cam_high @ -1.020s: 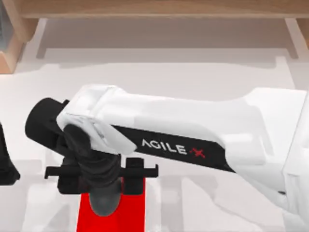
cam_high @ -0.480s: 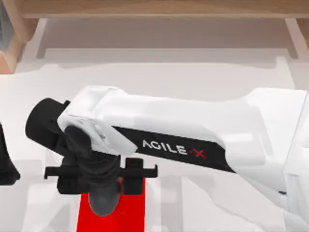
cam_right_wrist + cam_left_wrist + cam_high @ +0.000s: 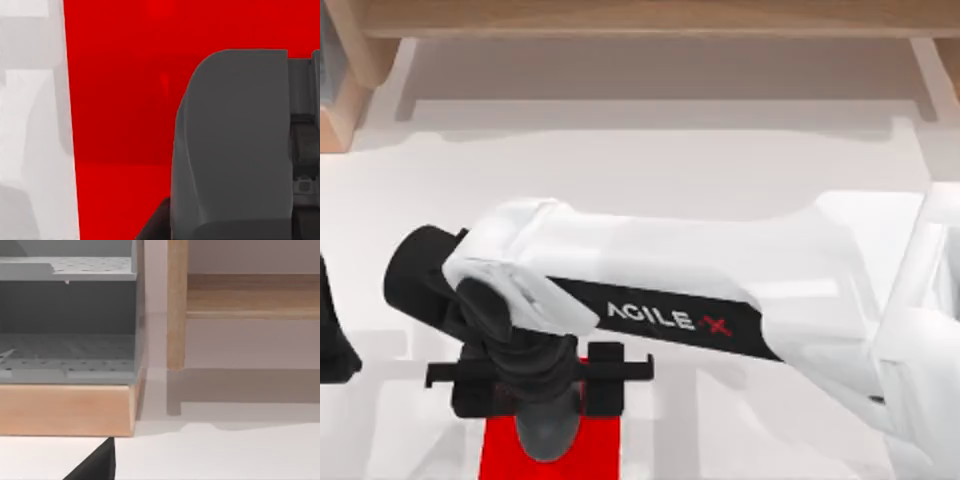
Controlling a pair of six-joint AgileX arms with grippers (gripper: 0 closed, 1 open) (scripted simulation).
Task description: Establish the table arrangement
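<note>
Item: broad, plain, smooth white tabletop (image 3: 650, 165), spread beneath everything else in the top view and bounded at its far edge by a light wooden frame (image 3: 640, 18). Item: small red rectangular mat (image 3: 550, 455), laid flat on the tabletop at the near edge, left of centre, its upper end covered by the right arm's wrist. Item: right arm, white-shelled and lettered AGILEX, stretched from the right side across the tabletop to the left; its dark right gripper (image 3: 548, 425) is held directly over the mat, pointed downward (whether its claw is apart or together cannot be told). In the right wrist view a dark grey computer mouse is set against the red mat (image 3: 120, 100), with white tabletop (image 3: 30, 125) alongside. Item: left arm, parked at the far left edge of the tabletop. In the left wrist view a grey perforated shelf unit (image 3: 67, 315) on a wooden base (image 3: 67, 410) is recorded beside an upright wooden post (image 3: 176, 305).
</note>
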